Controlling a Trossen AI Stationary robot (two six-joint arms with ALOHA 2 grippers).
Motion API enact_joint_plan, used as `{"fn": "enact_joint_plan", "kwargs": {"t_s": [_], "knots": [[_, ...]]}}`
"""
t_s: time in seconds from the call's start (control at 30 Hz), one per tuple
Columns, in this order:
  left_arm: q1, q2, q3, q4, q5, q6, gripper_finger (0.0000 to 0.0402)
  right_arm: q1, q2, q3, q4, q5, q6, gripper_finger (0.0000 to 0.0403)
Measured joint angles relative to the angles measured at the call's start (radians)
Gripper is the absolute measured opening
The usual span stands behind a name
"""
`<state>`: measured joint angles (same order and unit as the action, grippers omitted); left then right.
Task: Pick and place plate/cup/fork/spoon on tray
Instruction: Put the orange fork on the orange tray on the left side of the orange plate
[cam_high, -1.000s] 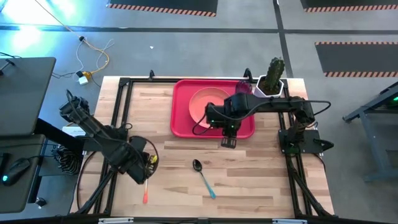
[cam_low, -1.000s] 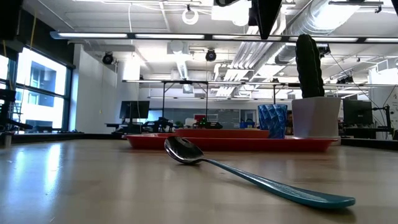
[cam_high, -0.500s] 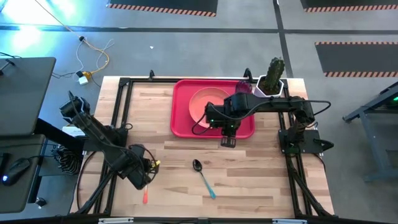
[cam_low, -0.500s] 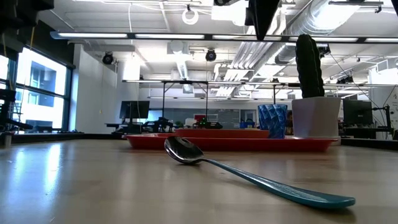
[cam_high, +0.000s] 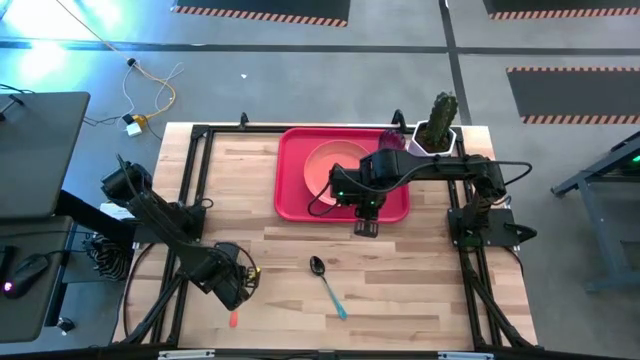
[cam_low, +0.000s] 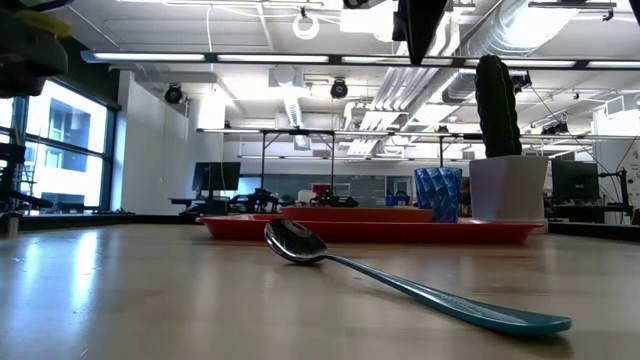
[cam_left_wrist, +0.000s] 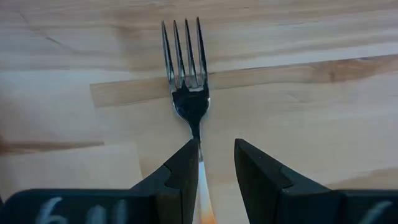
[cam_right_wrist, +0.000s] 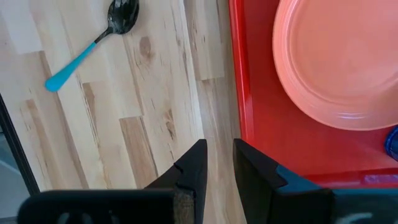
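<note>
The fork (cam_left_wrist: 186, 74) lies flat on the wooden table; only its orange-red handle end (cam_high: 233, 318) shows in the high view. My left gripper (cam_left_wrist: 216, 152) hangs above it, open by a narrow gap, fingers on either side of the fork's neck and handle. The salmon-pink plate (cam_high: 328, 166) and the blue cup (cam_high: 390, 140) sit on the red tray (cam_high: 290, 195). The spoon (cam_high: 328, 285) lies on the table, bowl toward the tray. My right gripper (cam_high: 367, 228) hovers by the tray's near edge, narrowly open and empty.
A white pot with a green cactus (cam_high: 437, 128) stands at the tray's far right corner. Bare wood lies between the fork, the spoon (cam_low: 400, 280) and the tray (cam_low: 370, 231). Black frame rails run along the table's edges.
My left gripper has moved toward the table's near edge and slightly right, coming down over the fork. The fork, the spoon and my right arm have stayed still.
</note>
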<state>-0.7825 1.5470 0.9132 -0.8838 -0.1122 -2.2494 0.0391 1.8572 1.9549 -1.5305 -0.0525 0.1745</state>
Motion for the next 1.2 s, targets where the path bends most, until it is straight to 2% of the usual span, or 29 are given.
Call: {"fn": "enact_joint_plan", "kwargs": {"t_s": [0.33, 0.83, 0.97, 1.2], "knots": [[-0.004, 0.088, 0.000, 0.075, 0.045, 0.000, 0.0094, 0.000, 0.000, 0.000, 0.004, 0.000, 0.000, 0.0069], [-0.003, 0.163, 0.006, 0.101, 0.104, 0.008, 0.0092, 0.000, 0.000, 0.000, 0.021, 0.000, 0.000, 0.0069], [-0.002, 0.175, 0.006, 0.099, 0.114, 0.011, 0.0074, 0.000, 0.000, 0.000, 0.024, 0.000, 0.000, 0.0069], [-0.002, 0.162, 0.005, 0.103, 0.116, 0.027, 0.0012, 0.000, 0.000, 0.000, 0.028, 0.000, 0.004, 0.0069]]}}
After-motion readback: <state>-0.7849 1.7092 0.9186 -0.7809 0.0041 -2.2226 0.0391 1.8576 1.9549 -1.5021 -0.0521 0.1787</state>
